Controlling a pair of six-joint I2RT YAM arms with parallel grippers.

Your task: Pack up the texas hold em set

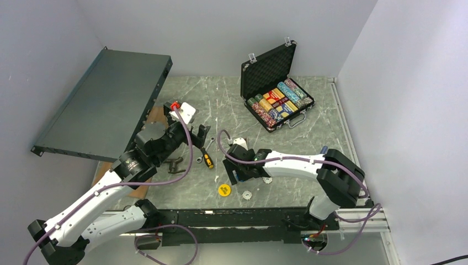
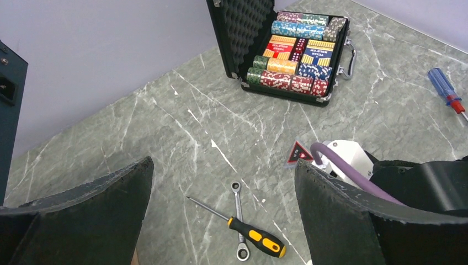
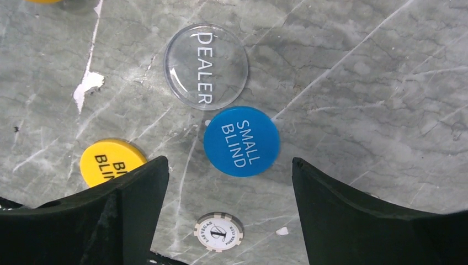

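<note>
The black briefcase (image 1: pixel 276 94) stands open at the back right, with rows of coloured chips (image 1: pixel 281 102) and the red card deck inside; it also shows in the left wrist view (image 2: pixel 292 49). My right gripper (image 1: pixel 237 168) is open and low over the table. Between its fingers (image 3: pixel 229 187) lie the blue SMALL BLIND button (image 3: pixel 241 141) and a white chip (image 3: pixel 219 232). The clear DEALER button (image 3: pixel 205 66) lies just beyond. A yellow BIG BLIND button (image 3: pixel 110 162) is half hidden by the left finger. My left gripper (image 1: pixel 190 150) is open and empty (image 2: pixel 223 215).
A yellow-handled screwdriver (image 2: pixel 256 237) lies across a wrench (image 2: pixel 238 221) below the left gripper. A blue-handled screwdriver (image 2: pixel 444 91) lies at the right. A large dark-grey panel (image 1: pixel 102 102) leans at the back left. A yellow button (image 1: pixel 224 190) and white chips (image 1: pixel 246 194) lie near the front edge.
</note>
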